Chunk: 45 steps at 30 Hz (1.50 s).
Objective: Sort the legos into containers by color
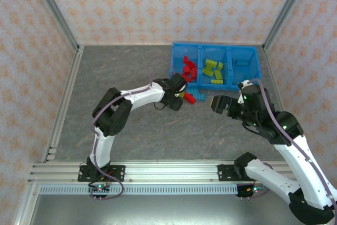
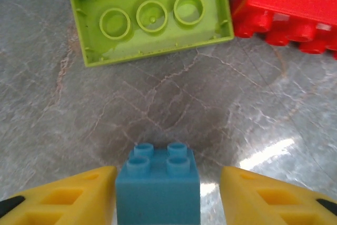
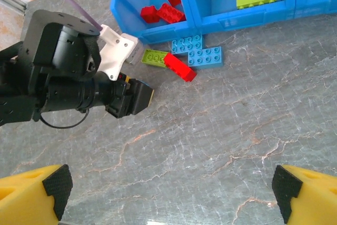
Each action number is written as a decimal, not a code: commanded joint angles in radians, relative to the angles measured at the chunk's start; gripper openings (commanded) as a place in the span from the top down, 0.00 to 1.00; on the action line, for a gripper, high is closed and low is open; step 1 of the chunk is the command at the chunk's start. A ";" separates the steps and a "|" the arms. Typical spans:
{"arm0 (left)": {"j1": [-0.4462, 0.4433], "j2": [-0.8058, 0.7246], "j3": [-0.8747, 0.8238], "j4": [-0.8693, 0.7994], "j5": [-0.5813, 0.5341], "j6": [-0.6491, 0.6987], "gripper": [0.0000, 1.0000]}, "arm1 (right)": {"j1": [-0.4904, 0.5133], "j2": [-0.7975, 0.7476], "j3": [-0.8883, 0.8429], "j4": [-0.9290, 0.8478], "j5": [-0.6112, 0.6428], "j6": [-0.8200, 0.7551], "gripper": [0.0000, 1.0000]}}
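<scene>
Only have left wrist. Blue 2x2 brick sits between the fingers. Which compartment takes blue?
Observer: The right compartment of the bin; blue bricks lie in it.
Operator: Where's the right arm?
Observer: The right gripper hovers in front of the middle compartment, fingers open and empty.
Operator: Any more blue loose?
Observer: Yes, loose blue bricks lie flat beside the bin's front wall.
</scene>
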 commanded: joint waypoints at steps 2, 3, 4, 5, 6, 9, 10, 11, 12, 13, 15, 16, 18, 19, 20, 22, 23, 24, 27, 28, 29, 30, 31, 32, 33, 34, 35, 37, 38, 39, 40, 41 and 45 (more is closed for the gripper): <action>0.012 0.032 0.045 -0.053 -0.021 0.009 0.47 | 0.000 0.024 0.027 0.010 0.030 -0.008 0.01; 0.016 0.038 0.045 -0.052 -0.023 0.012 0.47 | 0.000 0.035 0.030 0.018 0.026 -0.010 0.01; 0.021 0.042 0.045 -0.051 -0.020 0.013 0.48 | 0.000 0.049 0.034 0.025 0.019 -0.014 0.01; 0.027 0.043 0.043 -0.048 -0.015 0.014 0.52 | 0.000 0.063 0.038 0.029 0.017 -0.019 0.01; 0.032 0.044 0.042 -0.046 -0.010 0.015 0.57 | 0.000 0.075 0.041 0.033 0.017 -0.021 0.01; 0.039 0.021 0.031 -0.035 0.037 0.020 0.63 | 0.000 0.107 0.047 0.043 0.037 -0.010 0.01; 0.040 -0.001 0.021 -0.024 0.057 0.022 0.64 | -0.003 0.111 0.043 0.057 0.042 0.000 0.01; 0.040 -0.029 0.012 -0.014 0.080 0.021 0.64 | -0.009 0.111 0.035 0.079 0.043 0.015 0.01; 0.040 -0.055 0.004 -0.004 0.104 0.024 0.65 | -0.018 0.109 0.028 0.100 0.038 0.031 0.01; 0.040 -0.094 -0.004 0.009 0.133 0.029 0.65 | -0.033 0.110 0.016 0.125 0.026 0.051 0.01; 0.040 -0.187 -0.030 0.056 0.206 0.044 0.68 | -0.070 0.118 0.006 0.159 -0.021 0.081 0.01; 0.039 -0.241 -0.048 0.087 0.249 0.056 0.69 | -0.099 0.128 0.008 0.171 -0.061 0.093 0.01; 0.040 -0.347 -0.088 0.157 0.345 0.096 0.70 | -0.157 0.158 0.028 0.177 -0.162 0.112 0.01; 0.039 -0.394 -0.108 0.193 0.383 0.118 0.69 | -0.180 0.173 0.040 0.181 -0.224 0.117 0.01; 0.036 -0.449 -0.135 0.235 0.425 0.146 0.68 | -0.202 0.193 0.055 0.187 -0.295 0.117 0.01; 0.028 -0.546 -0.189 0.315 0.486 0.210 0.66 | -0.218 0.231 0.086 0.203 -0.434 0.107 0.01; 0.021 -0.595 -0.218 0.356 0.511 0.253 0.65 | -0.219 0.250 0.099 0.224 -0.506 0.109 0.01; 0.014 -0.636 -0.246 0.398 0.540 0.304 0.65 | -0.218 0.262 0.102 0.258 -0.578 0.120 0.01; -0.018 -0.753 -0.367 0.586 0.576 0.444 0.66 | -0.216 0.274 0.044 0.501 -0.787 0.268 0.01; -0.024 -0.777 -0.399 0.648 0.592 0.471 0.66 | -0.215 0.270 0.011 0.597 -0.819 0.340 0.01; -0.024 -0.789 -0.417 0.690 0.616 0.492 0.66 | -0.214 0.264 -0.019 0.691 -0.842 0.404 0.01; -0.025 -0.792 -0.419 0.704 0.633 0.508 0.65 | -0.214 0.258 -0.039 0.756 -0.856 0.453 0.01; -0.025 -0.788 -0.418 0.712 0.642 0.521 0.65 | -0.211 0.251 -0.058 0.826 -0.872 0.502 0.01; -0.025 -0.783 -0.418 0.734 0.640 0.527 0.65 | -0.207 0.244 -0.074 0.880 -0.876 0.544 0.01; -0.025 -0.776 -0.420 0.755 0.638 0.532 0.65 | -0.201 0.239 -0.087 0.920 -0.876 0.577 0.01; -0.025 -0.766 -0.419 0.783 0.639 0.535 0.65 | -0.192 0.235 -0.105 0.963 -0.874 0.613 0.01; -0.025 -0.758 -0.410 0.806 0.648 0.535 0.65 | -0.182 0.235 -0.122 1.003 -0.871 0.649 0.01; -0.026 -0.740 -0.382 0.830 0.657 0.529 0.65 | -0.163 0.239 -0.154 1.094 -0.876 0.720 0.01; -0.027 -0.732 -0.369 0.847 0.654 0.518 0.65 | -0.154 0.240 -0.169 1.138 -0.874 0.754 0.01; -0.026 -0.727 -0.360 0.867 0.651 0.513 0.65 | -0.150 0.240 -0.177 1.158 -0.870 0.772 0.02; -0.027 -0.720 -0.357 0.891 0.640 0.508 0.66 | -0.147 0.239 -0.178 1.161 -0.865 0.776 0.05; -0.026 -0.715 -0.352 0.913 0.626 0.499 0.67 | -0.145 0.239 -0.179 1.159 -0.862 0.775 0.08; -0.016 -0.690 -0.321 0.946 0.594 0.464 0.70 | -0.145 0.235 -0.182 1.161 -0.862 0.782 0.17</action>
